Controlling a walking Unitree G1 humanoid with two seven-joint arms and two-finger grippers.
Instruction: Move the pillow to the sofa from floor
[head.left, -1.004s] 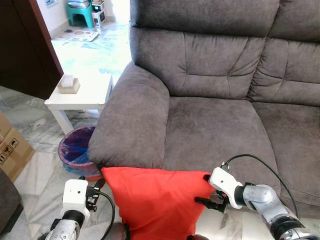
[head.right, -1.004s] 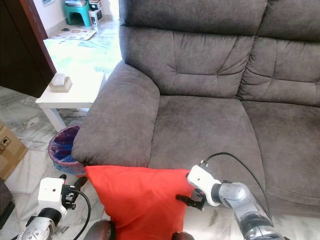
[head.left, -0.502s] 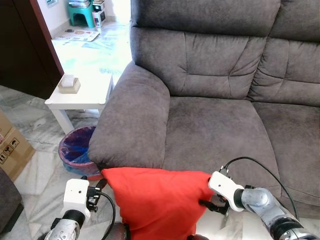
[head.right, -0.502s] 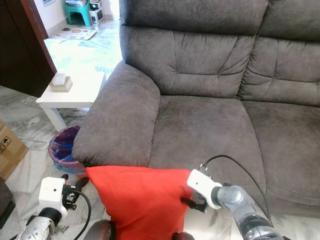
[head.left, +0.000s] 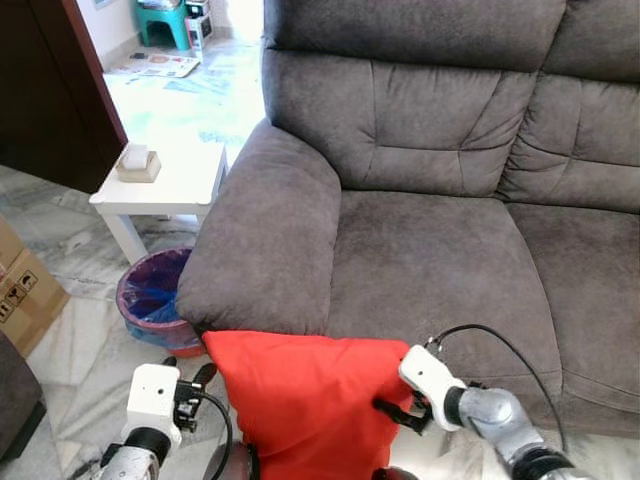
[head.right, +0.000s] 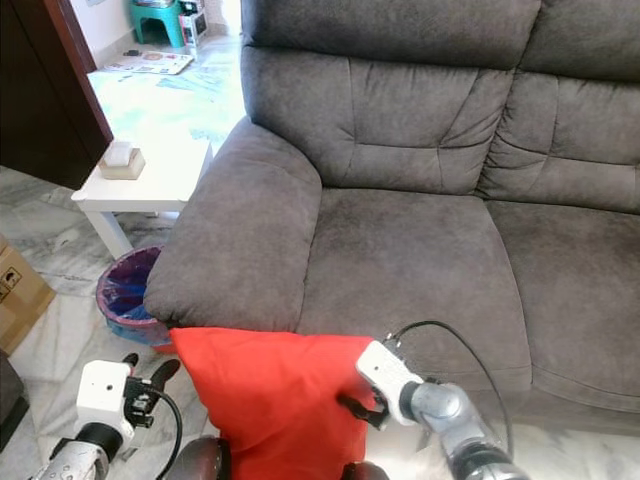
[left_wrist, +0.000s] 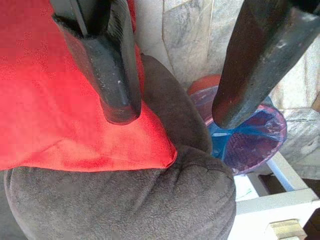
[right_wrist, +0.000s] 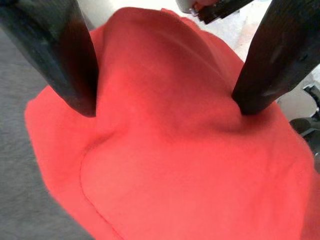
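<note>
The right gripper (head.left: 392, 412) is pressing further into the red pillow (head.left: 300, 395) below the sofa (head.left: 440, 250) seat, jaws wide, suggesting a two-sided squeeze, while the left gripper (left_wrist: 170, 107), also wide, is flanking the pillow's other corner.

Pillow (head.left: 300, 400) plain red, no pattern. Sofa (head.left: 430, 230) dark grey, suede-like. Left of sofa: white side table (head.left: 165, 185), bin (head.left: 152, 300) with blue-purple liner, brown cardboard box (head.left: 25, 295). Floor (head.left: 70, 340) grey-white marble. Gripper fingers (right_wrist: 60, 55) black.
</note>
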